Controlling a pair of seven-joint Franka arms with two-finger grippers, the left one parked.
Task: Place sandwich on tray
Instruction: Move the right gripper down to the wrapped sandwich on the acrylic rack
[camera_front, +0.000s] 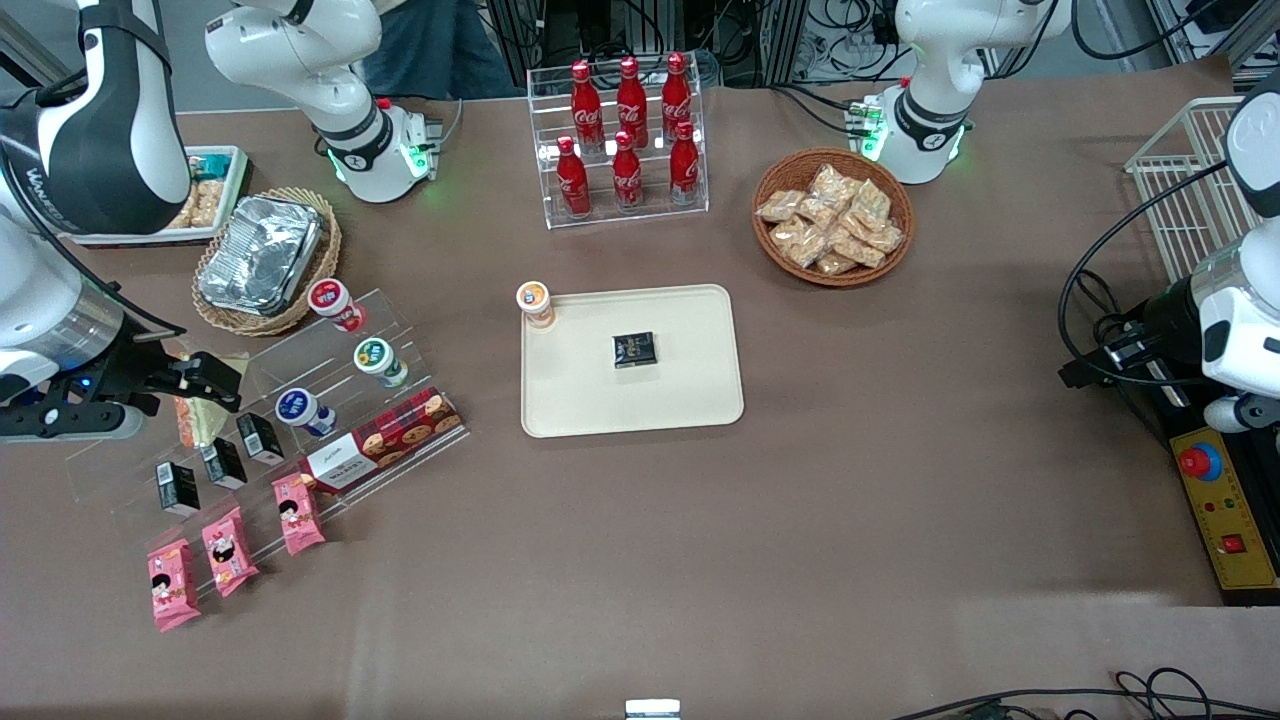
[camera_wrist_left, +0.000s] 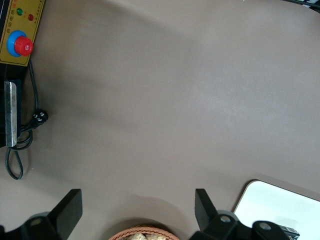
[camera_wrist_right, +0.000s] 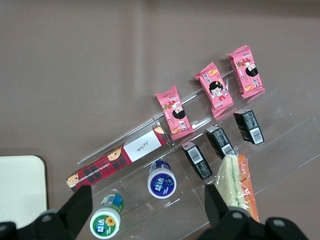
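From where I sit the gripper (camera_front: 205, 385) hangs over the clear stepped shelf (camera_front: 270, 400) at the working arm's end of the table, its jaws apart and empty; the wrist camera shows the two dark fingers (camera_wrist_right: 77, 207) spread wide with nothing between them. The sandwich (camera_front: 200, 415) lies on the upper step of that shelf, just under the gripper and partly hidden by it; in the wrist view the sandwich (camera_wrist_right: 235, 185) shows as a long wedge in clear wrap, pale bread with green and orange along one edge, beside three small black boxes (camera_wrist_right: 220, 142) that stand a step lower. I judge it light and soft: the bread will squash under a hard pinch, and the film looks slick, so the pads may slide on it. I would close across the two flat bread faces near the thick end, gently, rather than on the thin tip or on loose wrap alone, which could tear or slip free. The black boxes stand close, so I think a finger coming down on that side has little room. Pink packets (camera_front: 225, 550) lie nearer the front camera, clear of the work. Toward the middle of the table sits the tray (camera_front: 690, 400), well apart from the sandwich, already carrying a small dark packet (camera_front: 633, 349) and a little orange-lidded cup (camera_front: 536, 303) at one corner, with bare surface left for the wedge
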